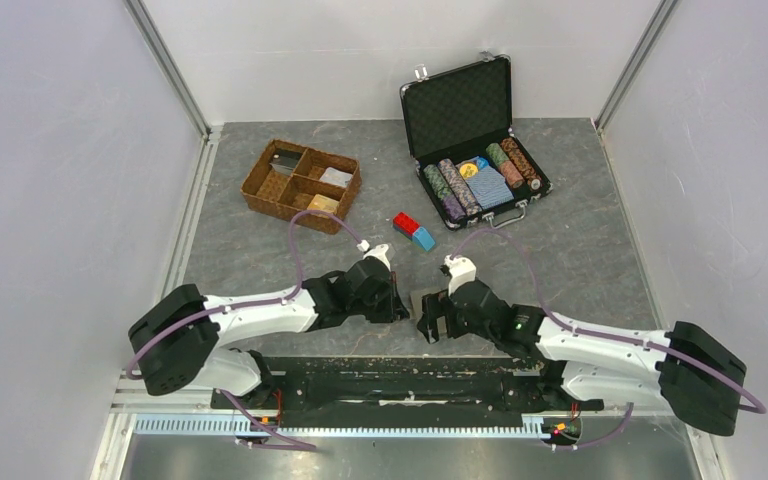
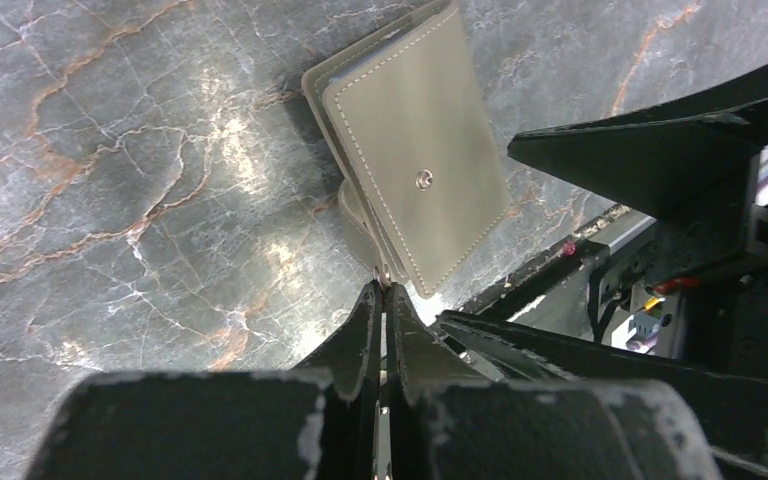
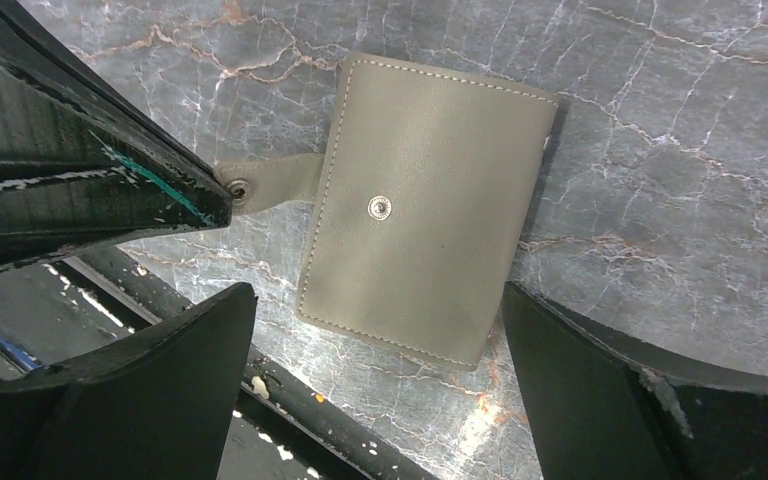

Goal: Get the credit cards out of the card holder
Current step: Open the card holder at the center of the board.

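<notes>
The card holder point(image 3: 430, 200) is a grey-tan wallet lying folded shut on the marble table, with a snap stud on its top face. It also shows in the left wrist view as the card holder point(image 2: 415, 160), and from above as a small grey patch point(image 1: 421, 300) between the two arms. My left gripper point(image 2: 385, 287) is shut on the holder's side tab point(image 3: 275, 180). My right gripper point(image 3: 378, 300) is open, with one finger on each side of the holder's near end and neither touching it. The credit cards are hidden inside the closed holder.
The table's front edge and black rail point(image 1: 390, 365) lie just in front of the holder. A brown wicker tray point(image 1: 300, 180) stands at the back left. An open black chip case point(image 1: 475, 130) stands at the back right. Red and blue blocks point(image 1: 413, 230) lie mid-table.
</notes>
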